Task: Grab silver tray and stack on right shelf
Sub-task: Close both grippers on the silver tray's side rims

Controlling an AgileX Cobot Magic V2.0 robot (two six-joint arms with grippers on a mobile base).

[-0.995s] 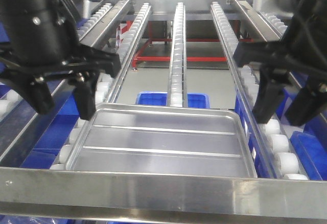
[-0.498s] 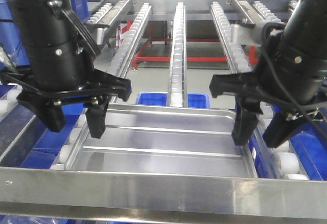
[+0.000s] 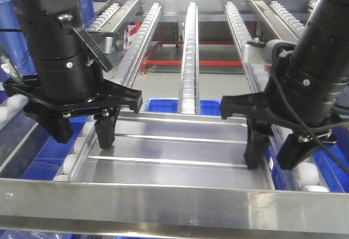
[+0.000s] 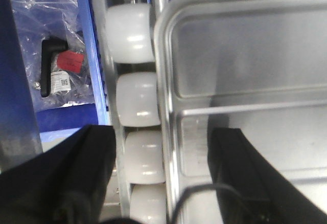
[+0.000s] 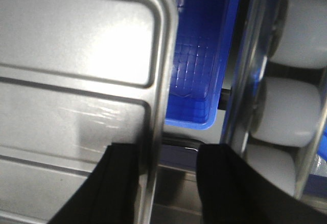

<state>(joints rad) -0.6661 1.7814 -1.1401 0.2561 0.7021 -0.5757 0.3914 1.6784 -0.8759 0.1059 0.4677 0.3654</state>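
The silver tray [image 3: 174, 146] lies flat on the roller rails of the shelf in front, with its near rim just behind the front bar [image 3: 174, 206]. The left gripper [image 3: 82, 136] is spread across the tray's left rim, one finger inside the tray and one outside, above the white rollers [image 4: 137, 98]. The right gripper [image 3: 274, 158] is spread the same way across the right rim. Neither one pinches the metal yet.

The rim is low and shiny (not much for the pads to bite), so I judge that a shallow or uneven closing could let one side slip and the tray tilt. The outer left finger could also catch on a roller. On the right, a dropped corner may fall toward the blue bin [image 5: 199, 81] below.
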